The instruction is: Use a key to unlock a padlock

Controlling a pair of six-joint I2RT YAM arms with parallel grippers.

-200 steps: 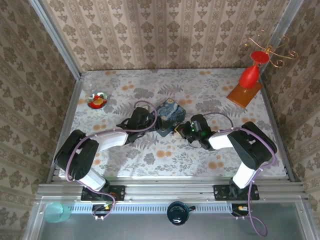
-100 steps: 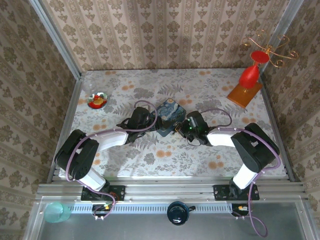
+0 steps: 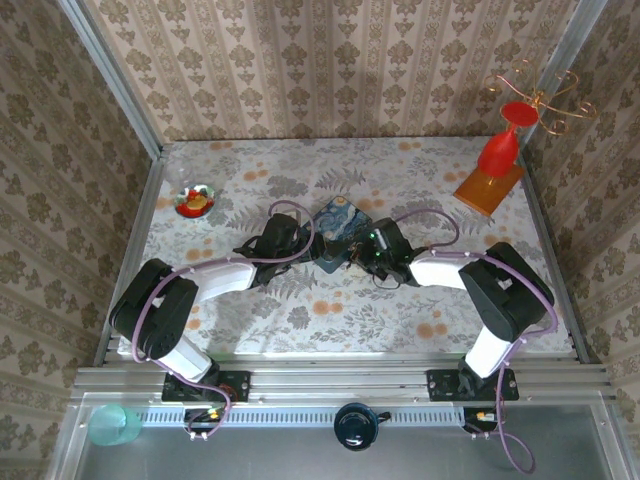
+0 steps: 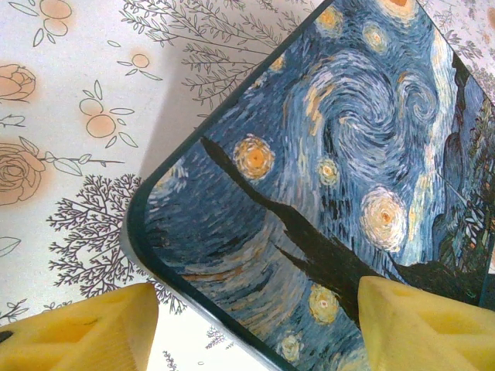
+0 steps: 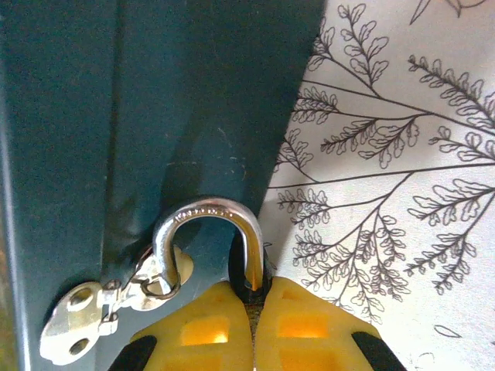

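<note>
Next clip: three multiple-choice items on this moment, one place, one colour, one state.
1. Where does the padlock hang? A. through the hasp on the tin's side B. loose on the table C. atop the tin's lid
2. What colour is the vase at the far right? A. blue B. red C. green
3. How is the right gripper? A. wide open B. shut C. half open
1 A: its shackle passes through the hasp ring. 2 B: plainly red from above. 3 B: its yellow fingertips press together at the shackle's foot.
</note>
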